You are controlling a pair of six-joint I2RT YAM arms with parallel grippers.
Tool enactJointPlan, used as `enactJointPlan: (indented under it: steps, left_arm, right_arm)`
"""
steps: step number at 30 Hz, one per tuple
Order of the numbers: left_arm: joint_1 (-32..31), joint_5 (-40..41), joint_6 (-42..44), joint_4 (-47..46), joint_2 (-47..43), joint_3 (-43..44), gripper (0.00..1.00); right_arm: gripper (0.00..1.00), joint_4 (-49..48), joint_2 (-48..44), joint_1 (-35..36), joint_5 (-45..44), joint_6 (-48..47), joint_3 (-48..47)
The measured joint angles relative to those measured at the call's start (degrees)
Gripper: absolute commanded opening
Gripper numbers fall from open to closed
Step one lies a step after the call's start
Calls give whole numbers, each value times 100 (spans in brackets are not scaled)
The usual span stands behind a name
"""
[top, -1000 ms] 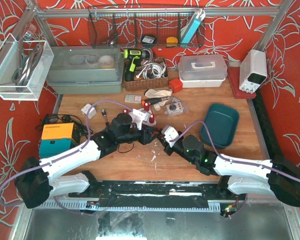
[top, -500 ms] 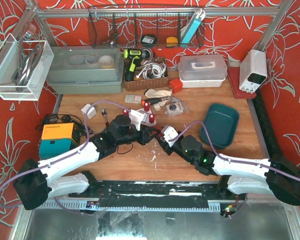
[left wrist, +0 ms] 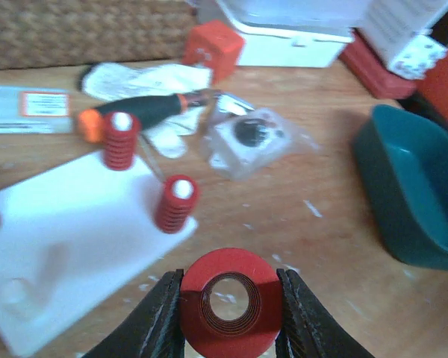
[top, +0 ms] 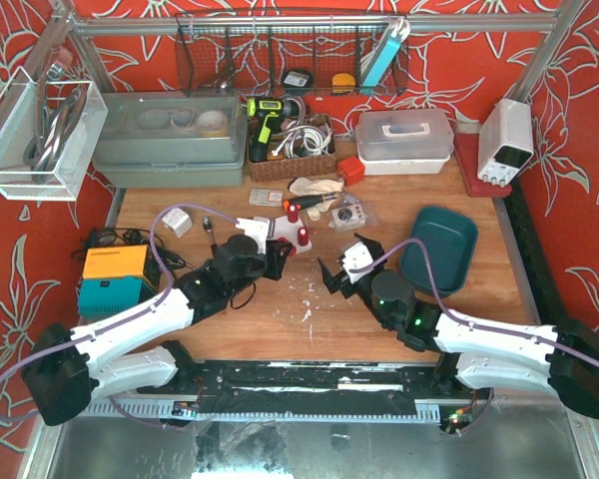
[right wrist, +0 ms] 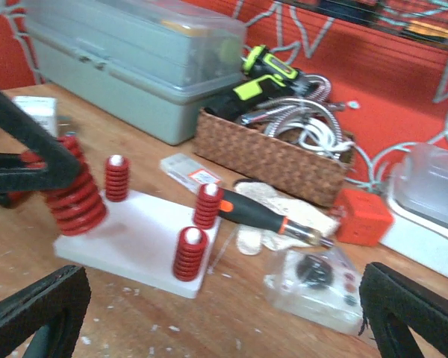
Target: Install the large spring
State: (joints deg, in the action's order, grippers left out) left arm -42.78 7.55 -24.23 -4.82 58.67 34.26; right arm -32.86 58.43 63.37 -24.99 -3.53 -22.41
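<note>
White board [left wrist: 67,239] with small springs [left wrist: 175,205] set left of centre, screwdriver [left wrist: 145,112] behind, large spring [left wrist: 228,265] clenched in left pincer [left wrist: 230,298] at bottom, right pincer [right wrist: 224,313] released.

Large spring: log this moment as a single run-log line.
left gripper: shut on large spring | spring: held in the air, not seated | right gripper: open, empty, off the board

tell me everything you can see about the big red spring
The large spring is a thick red coil, wider than the small springs on the white plate. The left tool is shut on it, black fingers pinching opposite sides. It is held tilted in the air; seen end-on, its hollow core shows. It does not rest on the plate.
</note>
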Motion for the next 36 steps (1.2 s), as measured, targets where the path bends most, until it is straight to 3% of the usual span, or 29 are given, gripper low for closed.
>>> enactJointPlan:
  steps: [12,36]
  left_arm:
    - [468,1508,131,446,494,105,4]
    - [826,1519,514,280,1095,98,8]
  right_arm:
    - [99,170,-87,-142,-1001,164,90]
    - [99,385,-118,-227,-1117,302,90]
